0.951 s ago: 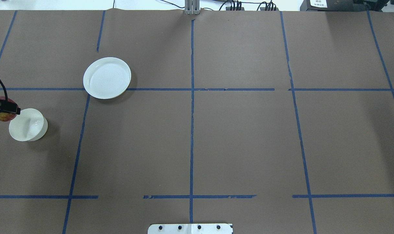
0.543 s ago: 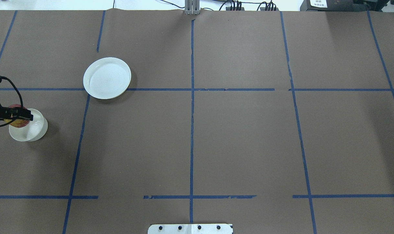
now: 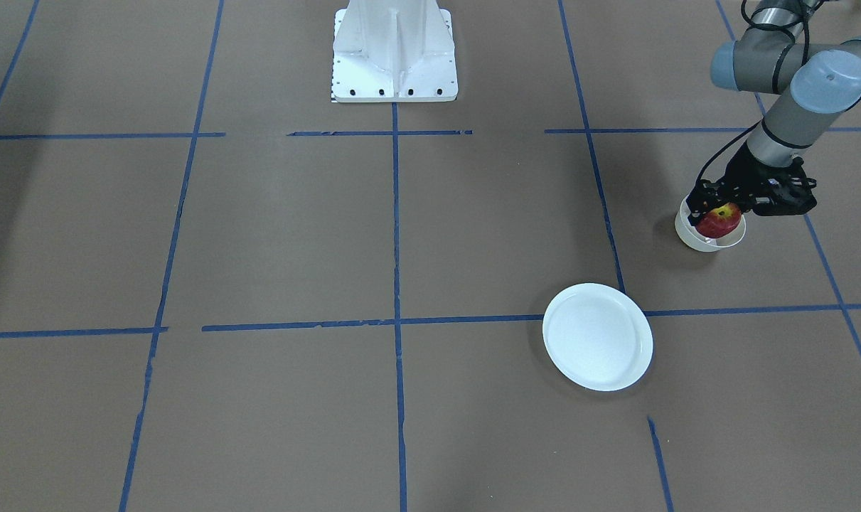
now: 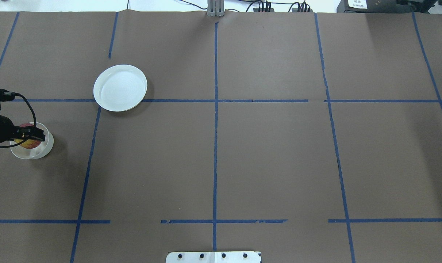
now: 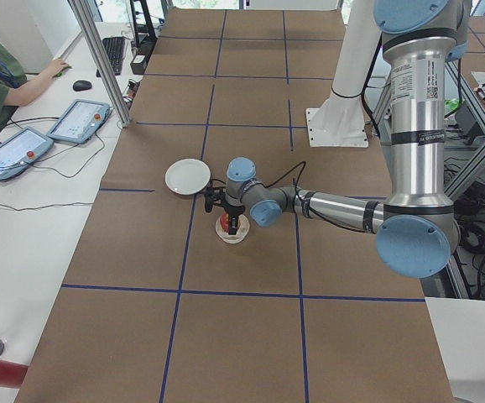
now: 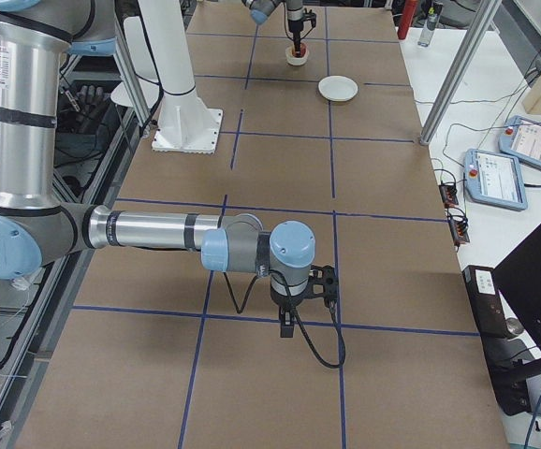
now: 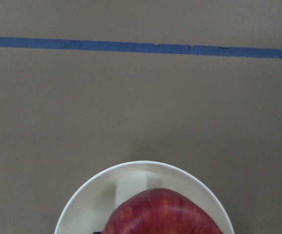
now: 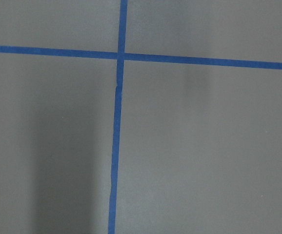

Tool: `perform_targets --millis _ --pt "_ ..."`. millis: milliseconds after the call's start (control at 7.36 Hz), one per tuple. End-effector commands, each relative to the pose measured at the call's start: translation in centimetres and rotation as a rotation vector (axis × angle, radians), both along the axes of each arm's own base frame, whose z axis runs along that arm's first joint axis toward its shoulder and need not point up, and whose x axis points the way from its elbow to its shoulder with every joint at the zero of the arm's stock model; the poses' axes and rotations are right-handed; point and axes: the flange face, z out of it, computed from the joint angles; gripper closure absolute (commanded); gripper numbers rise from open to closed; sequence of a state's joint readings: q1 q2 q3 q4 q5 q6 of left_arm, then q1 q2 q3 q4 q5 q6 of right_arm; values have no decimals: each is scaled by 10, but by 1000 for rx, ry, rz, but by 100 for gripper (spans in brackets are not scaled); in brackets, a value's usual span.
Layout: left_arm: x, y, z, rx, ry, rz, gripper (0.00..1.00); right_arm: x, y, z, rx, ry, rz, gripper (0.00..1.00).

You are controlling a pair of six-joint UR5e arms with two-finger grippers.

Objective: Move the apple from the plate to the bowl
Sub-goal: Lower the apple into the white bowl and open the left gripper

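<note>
The red apple [image 3: 719, 220] sits in the mouth of the small white bowl [image 3: 694, 238], between the fingers of my left gripper [image 3: 721, 211]. The gripper is shut on the apple and reaches down into the bowl. From overhead the left gripper [image 4: 26, 138] covers most of the apple [image 4: 28, 144] over the bowl [image 4: 47, 143] at the far left. In the left wrist view the apple [image 7: 160, 214] fills the bowl [image 7: 131, 176] at the bottom edge. The white plate [image 4: 120, 87] lies bare, away from the bowl. My right gripper [image 6: 294, 316] shows only in the exterior right view; it is empty, but I cannot tell whether it is open or shut.
The brown table cover is marked with a grid of blue tape [image 4: 215, 109]. The robot's white base [image 3: 394, 50] stands at the table's near middle. An operator and tablets [image 5: 24, 138] are beyond the table's far edge.
My left gripper has carried the apple rightward from beside the bowl's left rim to over the bowl's middle and lowered it into the mouth. The plate has not moved.
</note>
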State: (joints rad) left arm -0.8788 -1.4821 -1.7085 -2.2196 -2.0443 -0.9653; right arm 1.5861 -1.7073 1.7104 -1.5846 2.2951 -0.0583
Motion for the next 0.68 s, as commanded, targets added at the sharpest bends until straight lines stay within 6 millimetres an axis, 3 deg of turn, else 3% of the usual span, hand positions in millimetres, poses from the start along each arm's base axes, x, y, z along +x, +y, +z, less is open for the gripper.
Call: perform_targets --millis 0,272,543 --pt "1 0 1 -2 -2 2 11 0 0 0 0 0 0 0" --pt "0 0 -10 11 16 11 1 0 0 0 0 0 0 0" --pt "-8 7 -32 36 46 38 1 0 0 -1 2 0 0 0"
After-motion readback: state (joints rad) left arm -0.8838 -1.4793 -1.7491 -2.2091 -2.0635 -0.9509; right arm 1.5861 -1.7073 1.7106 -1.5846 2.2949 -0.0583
